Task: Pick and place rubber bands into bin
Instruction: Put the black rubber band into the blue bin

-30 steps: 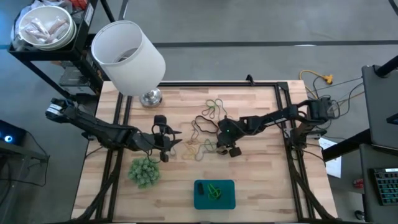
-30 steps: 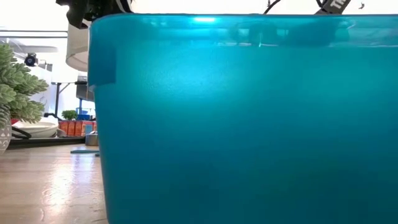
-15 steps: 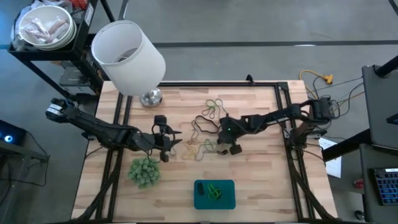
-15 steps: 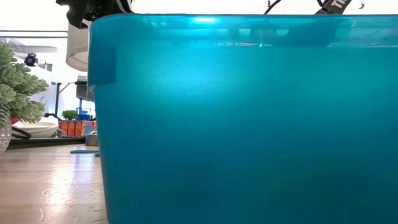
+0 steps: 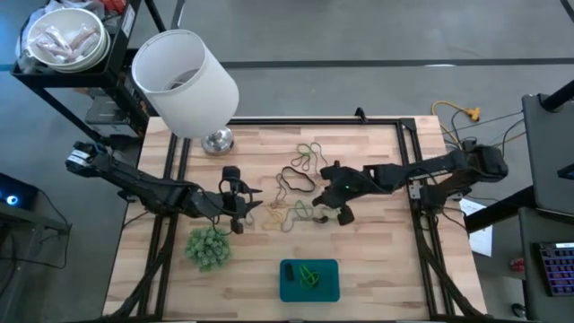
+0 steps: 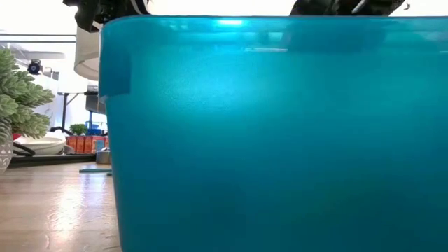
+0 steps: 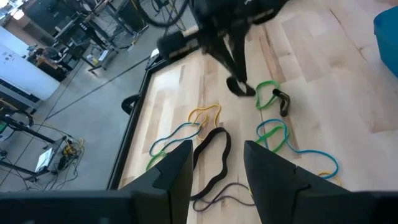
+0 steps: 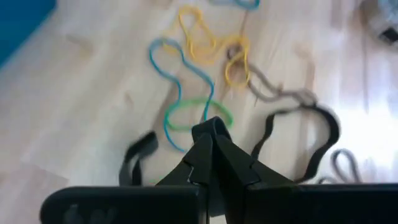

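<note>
The small shallow teal-blue rectangular bin [image 5: 309, 280] sits near the front edge of the light wooden slatted table [image 5: 377, 260]. It contains a green rubber band [image 5: 308, 274], lying toward its middle. In the low view the bin's wall [image 6: 273, 133] fills nearly the whole frame, so its contents are hidden there. A large white cylindrical container [image 5: 185, 82] stands above the table's back left corner, and a fuzzy green ball [image 5: 208, 247] rests on the table's front left area.

The remaining loose rubber bands [image 5: 294, 193] lie in a scattered cluster at the table's centre, between the two grippers, well apart from the bin. The cluster includes yellow, green, blue, tan and black loops; some overlap one another.

The right gripper [image 5: 338, 212] reaches in from the right side, its arm stretched low across the table, and is positioned at the right edge of the cluster. Its fingers [image 8: 211, 146] are pressed fully together. In the right wrist view the closed tips hold a black band above the table.

The left gripper [image 5: 237, 212] reaches in from the left side and is positioned at the left edge of the cluster. Its fingers [image 7: 177, 171] stand partly apart with nothing between them.
</note>
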Robot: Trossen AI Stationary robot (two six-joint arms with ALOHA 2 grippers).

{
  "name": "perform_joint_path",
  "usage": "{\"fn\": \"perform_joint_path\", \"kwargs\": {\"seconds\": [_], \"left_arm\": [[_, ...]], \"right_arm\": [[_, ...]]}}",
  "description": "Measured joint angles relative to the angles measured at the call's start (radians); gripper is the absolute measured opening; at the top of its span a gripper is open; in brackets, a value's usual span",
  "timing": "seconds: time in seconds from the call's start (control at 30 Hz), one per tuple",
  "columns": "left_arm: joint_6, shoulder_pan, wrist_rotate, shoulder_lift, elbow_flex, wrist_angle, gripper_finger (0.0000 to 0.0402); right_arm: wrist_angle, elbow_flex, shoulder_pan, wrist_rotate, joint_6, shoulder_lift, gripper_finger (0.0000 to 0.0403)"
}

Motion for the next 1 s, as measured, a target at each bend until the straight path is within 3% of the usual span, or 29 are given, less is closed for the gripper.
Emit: {"fn": "perform_joint_path", "kwargs": {"seconds": [0.33,0.7,1.0], "left_arm": [[0.0,0.0,0.0,0.0,0.0,0.001,0.0128],[-0.001,0.001,0.005,0.0,0.0,0.003,0.0128],[-0.002,0.001,0.008,0.0,-0.001,0.009,0.0128]], "right_arm": [[0.001,0.0,0.197,-0.009,0.047,-0.091,0.0008],[0.185,0.001,0.463,-0.013,0.063,-0.002,0.0008],[0.299,0.001,0.495,-0.013,0.053,0.11,0.0008]]}}
